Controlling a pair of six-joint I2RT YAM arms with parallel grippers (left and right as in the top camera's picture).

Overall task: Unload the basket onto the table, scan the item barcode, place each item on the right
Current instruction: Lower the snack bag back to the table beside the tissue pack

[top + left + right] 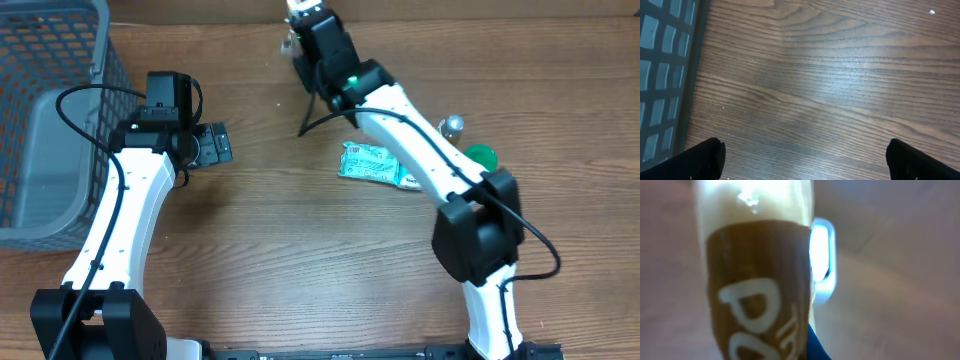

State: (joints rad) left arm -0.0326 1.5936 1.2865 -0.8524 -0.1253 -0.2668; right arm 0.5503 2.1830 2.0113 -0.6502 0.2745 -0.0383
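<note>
The item [760, 280] fills the right wrist view, close and blurred: a cream soft packet with a brown label and white letters. My right gripper [297, 28] is at the table's far edge, shut on the item; its fingers are mostly hidden in its own view. A white, glowing device [823, 260] shows just behind the item. No barcode is visible. My left gripper [213, 145] hovers wide open over bare wood at the left, and its dark fingertips [705, 160] hold nothing.
A grey mesh basket [50, 120] takes up the far left, and its wall [665, 75] edges the left wrist view. A green-and-white packet [375, 163], a green cap [482, 155] and a small silvery object [452, 126] lie beside the right arm.
</note>
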